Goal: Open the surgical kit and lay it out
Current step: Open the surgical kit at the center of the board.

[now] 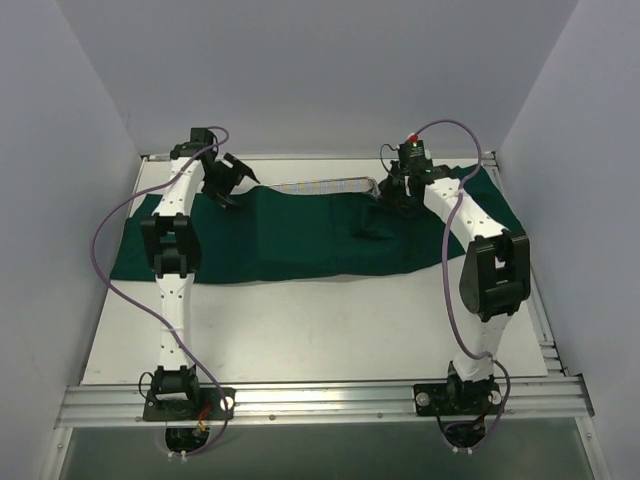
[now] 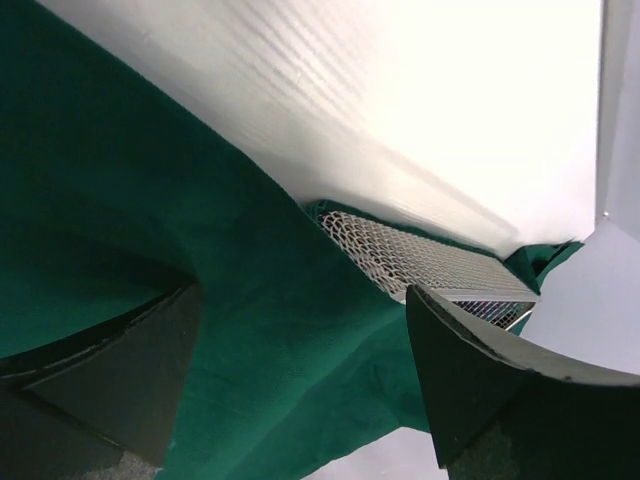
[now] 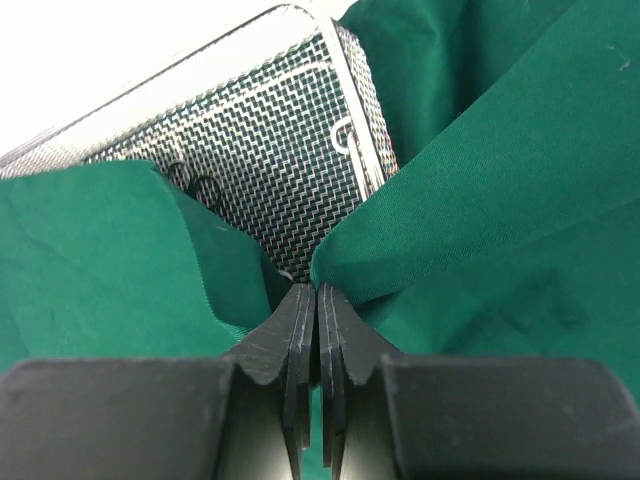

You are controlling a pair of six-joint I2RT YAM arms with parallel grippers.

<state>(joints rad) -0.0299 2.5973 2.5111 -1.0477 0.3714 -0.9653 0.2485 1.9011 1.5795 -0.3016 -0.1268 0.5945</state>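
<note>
The dark green drape (image 1: 290, 235) lies spread across the back half of the table, still covering most of the silver wire-mesh tray (image 1: 320, 186), whose far edge shows. My left gripper (image 2: 300, 385) hangs open just above the drape (image 2: 150, 200), with nothing between its fingers and the tray's corner (image 2: 420, 262) ahead of it. My right gripper (image 3: 317, 292) is shut at the point where two folds of the drape (image 3: 480, 180) meet, over the tray (image 3: 260, 140). Ring handles of steel instruments (image 3: 195, 182) peek out from under the cloth.
The white tabletop (image 1: 320, 330) runs from the drape's front edge to the aluminium rail (image 1: 320, 400) at the arm bases. White walls close in the left, right and back sides. Purple cables (image 1: 105, 250) loop beside each arm.
</note>
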